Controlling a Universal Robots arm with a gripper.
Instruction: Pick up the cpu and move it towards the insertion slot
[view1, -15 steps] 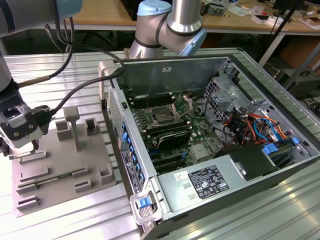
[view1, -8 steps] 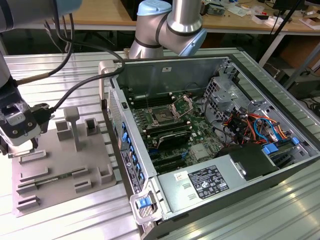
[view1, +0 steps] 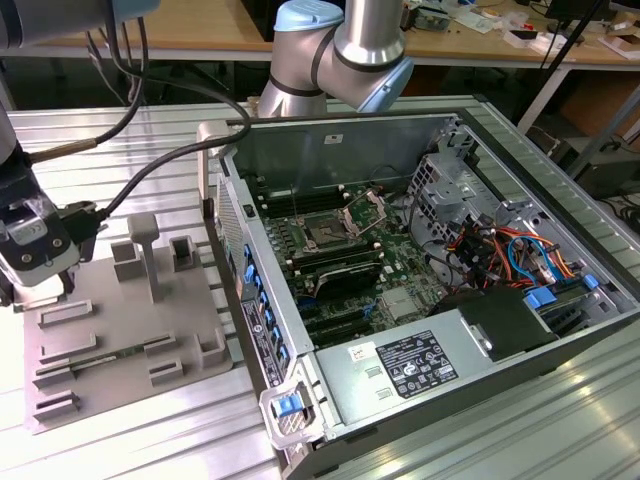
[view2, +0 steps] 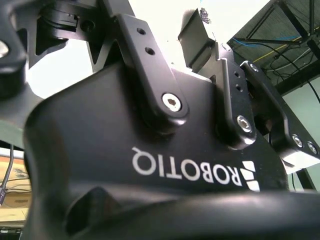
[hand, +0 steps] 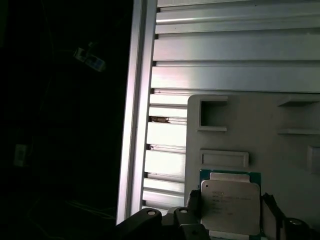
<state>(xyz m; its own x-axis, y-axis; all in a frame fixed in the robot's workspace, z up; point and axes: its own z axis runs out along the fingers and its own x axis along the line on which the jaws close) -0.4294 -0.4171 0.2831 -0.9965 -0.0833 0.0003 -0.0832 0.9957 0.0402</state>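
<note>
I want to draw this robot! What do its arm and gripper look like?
The arm is shiny silver tubes with round pale-blue joint caps. Black cables hang off it. The gripper is chunky and black, with white lettering and silver screws.

Pale satin metal on the cpu (hand: 231, 204) — matt grey plastic tray (hand: 260, 116), ribbed silvery metal table (hand: 225, 50).

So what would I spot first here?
The open computer case, on the exterior view's right, with the shiny insertion slot inside. On the exterior view's left the pincer hangs above the grey tray, and the silver cpu gleams in the first wrist view.
</note>
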